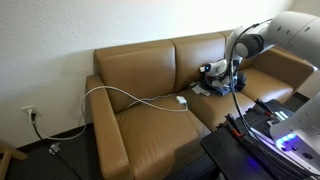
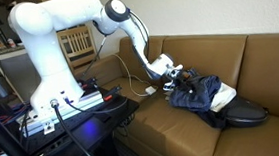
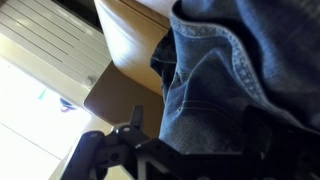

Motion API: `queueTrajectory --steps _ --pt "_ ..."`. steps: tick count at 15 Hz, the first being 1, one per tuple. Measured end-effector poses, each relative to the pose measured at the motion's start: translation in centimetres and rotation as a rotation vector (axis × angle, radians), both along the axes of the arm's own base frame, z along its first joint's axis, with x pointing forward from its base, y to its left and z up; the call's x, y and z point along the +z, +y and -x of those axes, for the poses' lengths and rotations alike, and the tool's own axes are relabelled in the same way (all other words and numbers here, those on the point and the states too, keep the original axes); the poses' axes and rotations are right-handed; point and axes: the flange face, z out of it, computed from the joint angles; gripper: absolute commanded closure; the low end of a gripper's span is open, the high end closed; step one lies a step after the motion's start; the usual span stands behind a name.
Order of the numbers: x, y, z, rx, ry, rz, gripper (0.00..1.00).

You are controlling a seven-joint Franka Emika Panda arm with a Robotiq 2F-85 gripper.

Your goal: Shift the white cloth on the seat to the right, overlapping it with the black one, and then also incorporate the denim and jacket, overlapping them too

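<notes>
On the tan leather seat [image 2: 269,63] lies a heap of clothes. Blue denim [image 2: 199,91] is on top, a bit of the white cloth [image 2: 223,103] shows under it, and the black one [image 2: 247,113] sticks out at the heap's near end. My gripper [image 2: 175,75] is down at the heap's far edge, seen also in an exterior view as the gripper [image 1: 213,71] over the clothes [image 1: 212,88]. In the wrist view denim [image 3: 215,80] fills the right part of the picture and bulges between the spread jaws of my open gripper [image 3: 198,122]. No jacket can be told apart.
A thin white cable [image 1: 130,98] loops across the sofa's other cushions to a small plug [image 1: 182,99]. The robot's base and a black stand with wires [image 2: 72,108] are right in front of the sofa. A wooden chair [image 2: 76,41] stands behind the arm.
</notes>
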Motion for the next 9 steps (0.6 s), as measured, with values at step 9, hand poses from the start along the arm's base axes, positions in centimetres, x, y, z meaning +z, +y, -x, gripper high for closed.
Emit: queueTrajectory --steps 9 --pt "-0.2 -1.1 -0.7 -0.064 -0.193 0.092 0.00"
